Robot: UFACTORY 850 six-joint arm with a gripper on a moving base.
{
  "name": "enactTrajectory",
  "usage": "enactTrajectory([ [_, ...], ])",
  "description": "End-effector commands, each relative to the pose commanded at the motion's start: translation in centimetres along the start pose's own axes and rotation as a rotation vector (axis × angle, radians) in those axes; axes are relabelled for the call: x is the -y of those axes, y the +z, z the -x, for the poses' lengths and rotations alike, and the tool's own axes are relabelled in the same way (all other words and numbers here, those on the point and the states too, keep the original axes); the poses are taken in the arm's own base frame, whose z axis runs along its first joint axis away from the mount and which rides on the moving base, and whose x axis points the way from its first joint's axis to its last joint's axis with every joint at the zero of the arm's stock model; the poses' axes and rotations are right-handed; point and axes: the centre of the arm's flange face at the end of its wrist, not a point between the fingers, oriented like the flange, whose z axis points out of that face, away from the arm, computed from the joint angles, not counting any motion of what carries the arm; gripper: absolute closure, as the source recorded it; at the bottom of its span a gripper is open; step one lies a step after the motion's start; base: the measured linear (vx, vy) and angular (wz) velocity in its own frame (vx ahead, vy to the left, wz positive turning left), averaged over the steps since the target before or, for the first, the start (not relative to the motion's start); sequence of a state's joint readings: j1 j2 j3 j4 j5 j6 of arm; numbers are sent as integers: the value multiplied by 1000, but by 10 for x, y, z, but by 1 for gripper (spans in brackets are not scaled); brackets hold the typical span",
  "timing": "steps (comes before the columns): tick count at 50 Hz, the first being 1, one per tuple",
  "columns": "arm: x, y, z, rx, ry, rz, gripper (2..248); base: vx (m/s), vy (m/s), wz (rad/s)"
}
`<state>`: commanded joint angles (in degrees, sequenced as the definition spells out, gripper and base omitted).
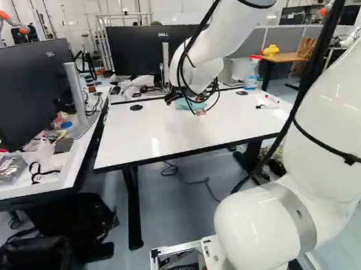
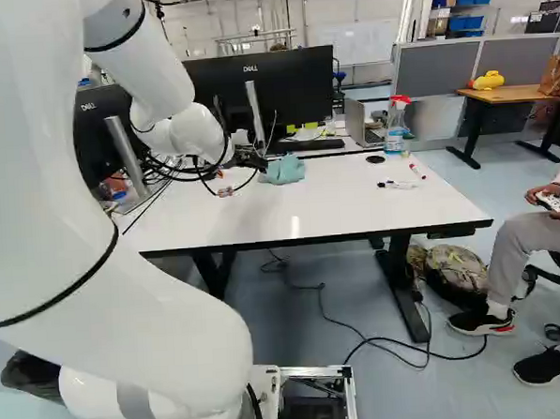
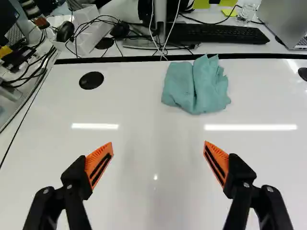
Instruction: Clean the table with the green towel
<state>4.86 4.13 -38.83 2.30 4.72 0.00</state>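
Observation:
The gripper hangs low over the far half of the white table, left of the green towel in the right base view. Bunched in a crumpled heap, the towel lies near the table's far edge. In the wrist view the gripper is open, its orange-padded fingers wide apart with only bare tabletop between them. The towel is ahead of the fingers and touches neither one.
Marker pens lie on the tabletop, with a spray bottle behind them. Beyond the far edge stand a monitor, a keyboard and a laptop. A cluttered desk adjoins on the left; another robot stands behind.

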Motion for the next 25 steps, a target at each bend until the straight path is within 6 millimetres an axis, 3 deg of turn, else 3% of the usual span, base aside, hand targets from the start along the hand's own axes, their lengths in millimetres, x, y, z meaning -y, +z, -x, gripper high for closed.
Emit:
enactTrajectory([
  [25, -5, -2, 19, -41, 1, 7, 3, 0, 0, 0],
])
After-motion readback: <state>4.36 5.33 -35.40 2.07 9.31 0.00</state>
